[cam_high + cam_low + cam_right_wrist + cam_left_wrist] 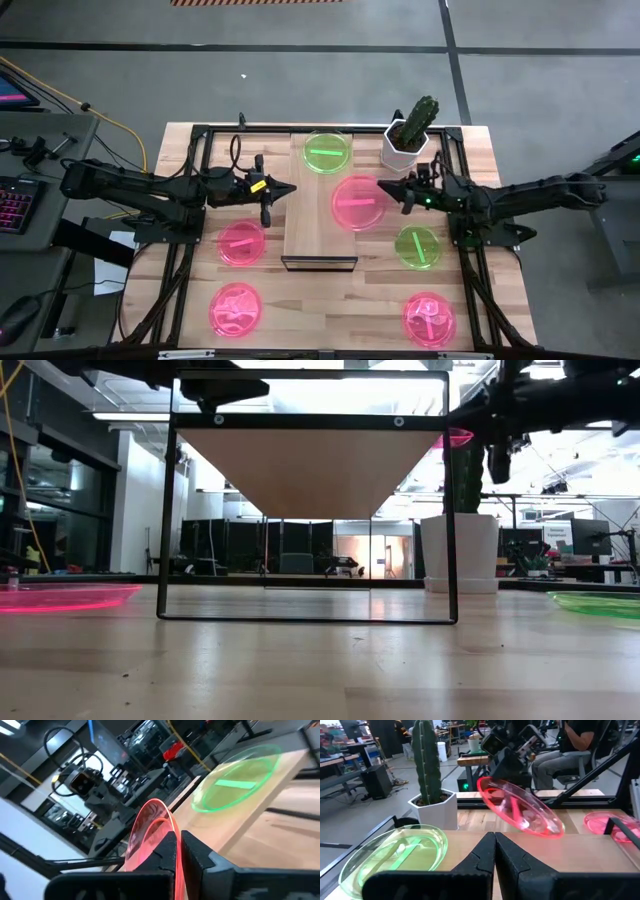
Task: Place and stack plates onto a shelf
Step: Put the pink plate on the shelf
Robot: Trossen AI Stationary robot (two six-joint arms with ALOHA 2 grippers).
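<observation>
While the right gripper [404,192] pinches the tilted pink plate [360,203], lower it flat on the shelf [318,215], at six o'clock from the green plate [327,152].

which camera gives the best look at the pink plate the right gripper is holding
The high view: the whole pink plate shows, over the shelf, pinched at its edge by the right gripper. The left wrist view shows it tilted. The right wrist view sees it at a steep slant. The low view catches a sliver.
</observation>
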